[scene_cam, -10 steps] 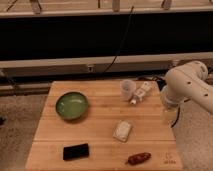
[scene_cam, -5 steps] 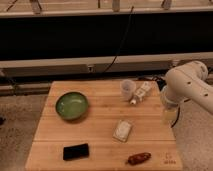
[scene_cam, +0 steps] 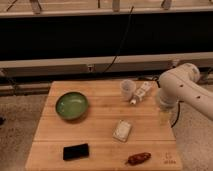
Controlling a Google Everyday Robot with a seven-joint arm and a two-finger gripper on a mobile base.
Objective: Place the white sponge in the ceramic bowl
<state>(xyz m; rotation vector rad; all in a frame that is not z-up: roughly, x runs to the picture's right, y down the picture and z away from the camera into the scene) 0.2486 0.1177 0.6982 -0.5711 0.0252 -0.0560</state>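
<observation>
The white sponge [scene_cam: 122, 130] lies flat on the wooden table [scene_cam: 100, 145], right of centre and toward the front. The green ceramic bowl [scene_cam: 72, 105] sits on the left half of the table with nothing in it. My white arm [scene_cam: 182, 87] comes in from the right. Its gripper [scene_cam: 164, 116] hangs at the table's right edge, open and holding nothing. It is well to the right of the sponge and slightly behind it, and far from the bowl.
A translucent cup [scene_cam: 128, 88] and a white bottle [scene_cam: 141, 93] lying on its side are at the back right, near the arm. A black phone [scene_cam: 76, 151] and a reddish-brown item [scene_cam: 138, 158] lie along the front edge. A dark wall with cables runs behind.
</observation>
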